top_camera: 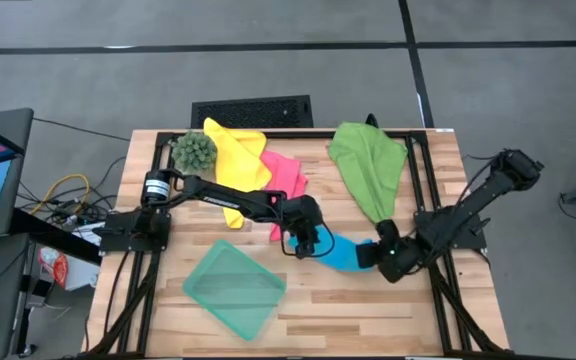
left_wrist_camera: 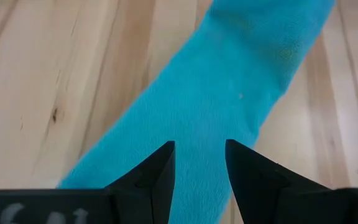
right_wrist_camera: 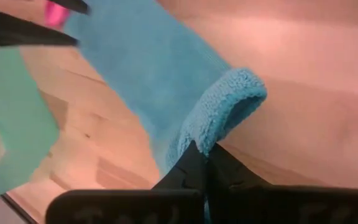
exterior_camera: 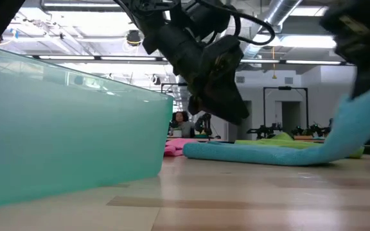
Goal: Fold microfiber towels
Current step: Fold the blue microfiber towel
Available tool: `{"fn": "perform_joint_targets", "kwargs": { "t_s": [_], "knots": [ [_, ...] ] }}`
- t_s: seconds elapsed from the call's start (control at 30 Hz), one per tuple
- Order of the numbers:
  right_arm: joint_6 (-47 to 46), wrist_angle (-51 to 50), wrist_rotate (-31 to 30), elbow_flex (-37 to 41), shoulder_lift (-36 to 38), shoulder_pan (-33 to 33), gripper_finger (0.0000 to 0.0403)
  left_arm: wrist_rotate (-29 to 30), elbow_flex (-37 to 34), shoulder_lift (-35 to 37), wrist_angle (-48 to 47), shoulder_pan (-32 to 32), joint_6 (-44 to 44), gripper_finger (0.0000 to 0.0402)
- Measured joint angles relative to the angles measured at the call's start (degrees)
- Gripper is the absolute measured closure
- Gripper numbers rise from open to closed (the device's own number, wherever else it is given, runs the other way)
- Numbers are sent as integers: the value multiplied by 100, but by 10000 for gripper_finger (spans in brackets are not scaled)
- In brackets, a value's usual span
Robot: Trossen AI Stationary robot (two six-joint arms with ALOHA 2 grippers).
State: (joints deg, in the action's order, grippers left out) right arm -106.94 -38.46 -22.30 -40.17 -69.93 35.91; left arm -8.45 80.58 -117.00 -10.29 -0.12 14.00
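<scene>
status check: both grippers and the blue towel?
Right gripper shut on blue towel, lifting its end. Left gripper open, above towel's other end. Teal tray beside, not in the way.

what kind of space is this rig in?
Likely an open robotics lab or workshop: exposed ceiling ducts, other workstations behind the wooden table, and a grey floor with a vent grate.

Blue towel (top_camera: 345, 252) stretched out mid-table, yellow (top_camera: 233, 152), pink (top_camera: 286, 175), green (top_camera: 370, 165) crumpled

towel (top_camera: 343, 252) between grippers, tray (top_camera: 234, 288) left
</scene>
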Motion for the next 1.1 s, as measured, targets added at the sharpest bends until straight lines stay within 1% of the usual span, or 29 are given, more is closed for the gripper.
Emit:
{"fn": "perform_joint_targets", "kwargs": {
  "t_s": [0.07, 0.2, 0.27, 0.4, 0.5, 0.6, 0.67, 0.77, 0.83, 0.9, 0.97, 1.03, 1.1],
  "knots": [
    [486, 41, 67, -173, -97, -294, 384, 5, 0, 18, -136, 15, 4, 269],
    [1467, 501, 240, -435, -493, -808, 384, 21, 0, 226, -589, 89, 20, 269],
    [1897, 828, 294, -589, -725, -1047, 385, 125, 0, 382, -893, 116, 16, 269],
    [2471, 1133, 296, -892, -1124, -1475, 382, 433, 0, 721, -1483, 114, -90, 269],
    [2932, 1162, 339, -1122, -1352, -1749, 380, 525, 7, 968, -1889, 114, -245, 269],
    [3386, 1332, 548, -1325, -1629, -1988, 381, 689, 4, 1143, -2310, 114, -362, 269],
    [3618, 1595, 664, -1453, -1862, -2099, 382, 800, 4, 1247, -2668, 114, -393, 269],
    [3865, 1862, 814, -1520, -2177, -2251, 378, 831, 4, 1312, -2941, 109, -394, 269],
    [3967, 2214, 929, -1642, -2424, -2351, 375, 828, 0, 1343, -3204, 104, -395, 269],
    [4107, 2154, 981, -1738, -2552, -2435, 375, 831, 0, 1352, -3306, 96, -395, 269],
    [4267, 2375, 1049, -1907, -2778, -2522, 376, 856, -1, 1352, -3486, 92, -393, 269],
    [4440, 2298, 1075, -1998, -2897, -2600, 377, 877, 0, 1352, -3535, 91, -382, 269],
    [4588, 2504, 1157, -2149, -3075, -2671, 377, 883, 0, 1352, -3649, 83, -374, 269]
  ]
}}
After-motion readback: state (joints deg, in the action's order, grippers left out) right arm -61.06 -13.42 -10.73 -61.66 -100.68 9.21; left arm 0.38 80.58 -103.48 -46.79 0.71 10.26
